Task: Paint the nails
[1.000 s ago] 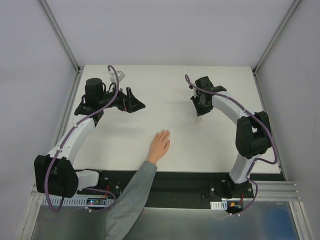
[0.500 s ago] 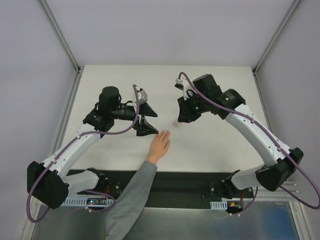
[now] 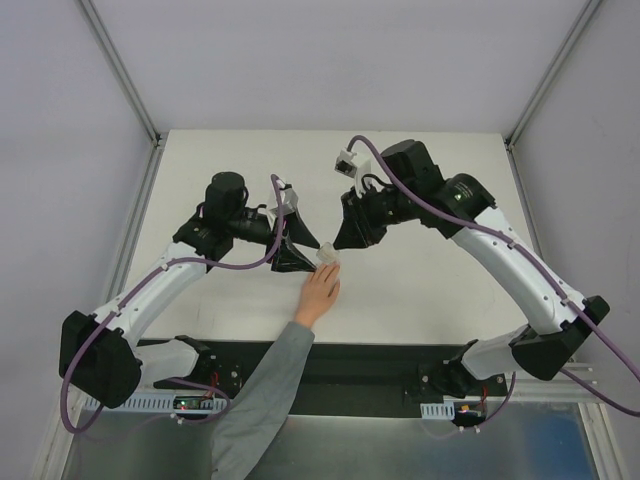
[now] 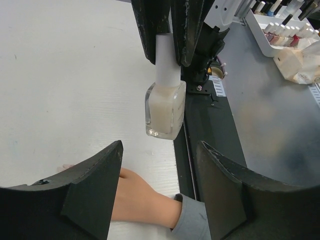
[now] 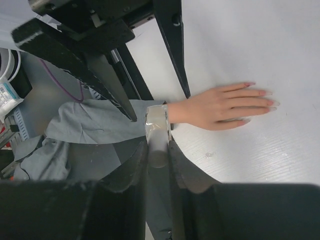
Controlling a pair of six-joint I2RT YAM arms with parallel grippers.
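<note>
A pale hand (image 3: pixel 320 292) in a grey sleeve (image 3: pixel 270 385) lies flat on the white table, fingers pointing away. Its pinkish nails (image 5: pixel 269 102) show in the right wrist view. My right gripper (image 3: pixel 340 243) (image 5: pixel 157 147) is shut on the white cap of a small whitish bottle (image 3: pixel 326 253) (image 4: pixel 165 110) (image 5: pixel 158 125), held high above the hand. My left gripper (image 3: pixel 312 256) (image 4: pixel 160 150) faces it from the left, open, its two black fingers (image 4: pixel 95 185) apart with the bottle just beyond their tips and the hand below.
A white tray (image 4: pixel 260 30) of several polish bottles sits off the table beside the right arm's base, with a crumpled wad (image 4: pixel 300 60) near it. The black base strip (image 3: pixel 380 365) runs along the near edge.
Both arms have swung inward over the hand. The right one carried the bottle up, high above the hand. The left gripper came up beside it and its jaws have narrowed.
</note>
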